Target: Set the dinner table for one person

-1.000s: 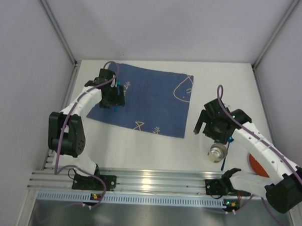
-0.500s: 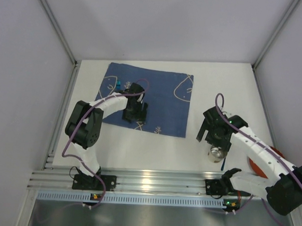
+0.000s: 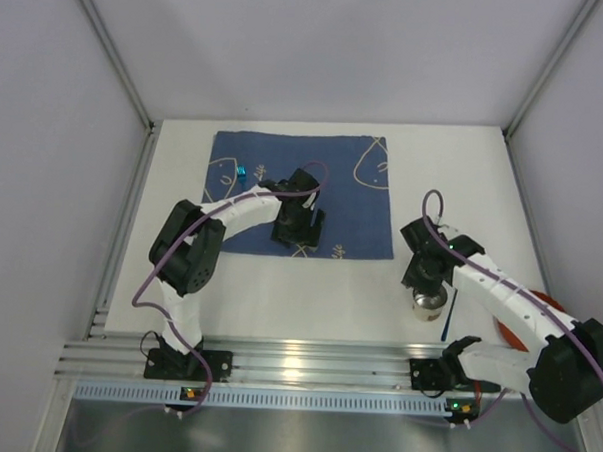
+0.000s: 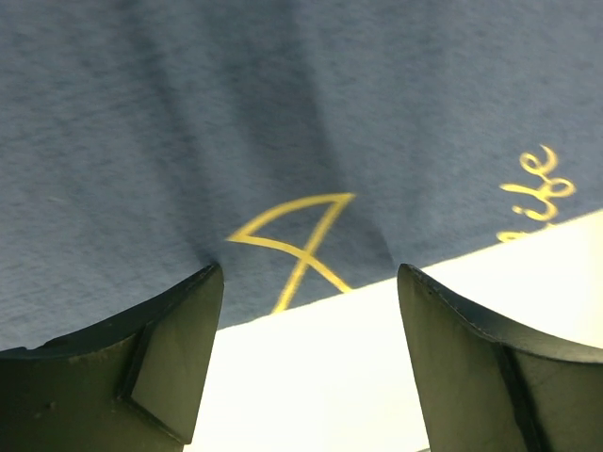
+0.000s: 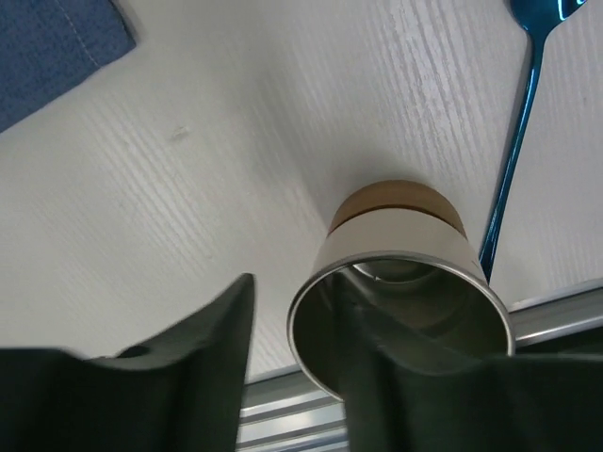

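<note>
The white dinner table [image 3: 309, 286] carries a dark blue cloth mat [image 3: 333, 187] with pale line drawings. My left gripper [image 3: 299, 229] rests on the mat's near edge. In the left wrist view it [image 4: 309, 278] is open, its fingertips at the edge of the mat [image 4: 283, 113], and creases fan out from the left tip. A steel cup [image 3: 427, 309] with a tan base stands upright at the right. My right gripper [image 5: 300, 301] straddles the wall of the cup [image 5: 400, 240]: one finger is inside and one outside, with a gap to the rim.
A blue spoon [image 3: 448, 317] lies just right of the cup, also in the right wrist view [image 5: 513, 160]. An orange plate [image 3: 517, 331] shows partly under the right arm. A small blue utensil [image 3: 241, 172] lies on the mat's left part. The aluminium rail [image 3: 295, 366] runs along the near edge.
The left gripper slid right along the mat, and the mat shifted right and squared up with it. The right gripper dropped over the cup and its jaws narrowed.
</note>
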`<state>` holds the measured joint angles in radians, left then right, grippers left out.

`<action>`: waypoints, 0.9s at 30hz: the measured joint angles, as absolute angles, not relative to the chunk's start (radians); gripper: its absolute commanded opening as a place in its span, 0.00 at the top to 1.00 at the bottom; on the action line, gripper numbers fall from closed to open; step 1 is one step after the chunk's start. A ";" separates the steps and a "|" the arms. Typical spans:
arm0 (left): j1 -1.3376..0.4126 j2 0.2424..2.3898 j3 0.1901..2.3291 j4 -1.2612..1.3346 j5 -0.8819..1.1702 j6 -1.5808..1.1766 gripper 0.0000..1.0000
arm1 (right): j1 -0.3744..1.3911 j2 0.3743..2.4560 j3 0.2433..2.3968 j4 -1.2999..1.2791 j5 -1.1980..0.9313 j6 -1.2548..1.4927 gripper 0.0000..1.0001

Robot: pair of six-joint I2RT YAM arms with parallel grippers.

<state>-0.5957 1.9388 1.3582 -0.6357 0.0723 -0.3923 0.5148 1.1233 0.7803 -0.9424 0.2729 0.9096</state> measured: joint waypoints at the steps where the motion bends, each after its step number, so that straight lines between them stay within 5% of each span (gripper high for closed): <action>1: -0.602 1.938 1.363 -0.640 0.075 -0.395 0.20 | 0.515 1.132 0.781 -0.939 0.277 0.909 0.91; 2: -0.608 1.938 1.371 -0.649 0.076 -0.398 0.20 | 0.515 1.142 0.782 -0.937 0.281 0.902 1.00; 8: -0.607 1.889 1.394 -0.701 0.057 -0.410 0.20 | 0.514 1.204 0.903 -0.976 0.326 0.871 1.00; 13: -0.604 1.749 1.395 -0.738 0.033 -0.422 0.20 | 0.514 1.358 1.236 -0.997 0.376 0.790 1.00; 27: -0.604 1.479 1.295 -0.805 0.000 -0.473 0.20 | 0.479 2.335 2.414 -0.919 0.394 0.617 1.00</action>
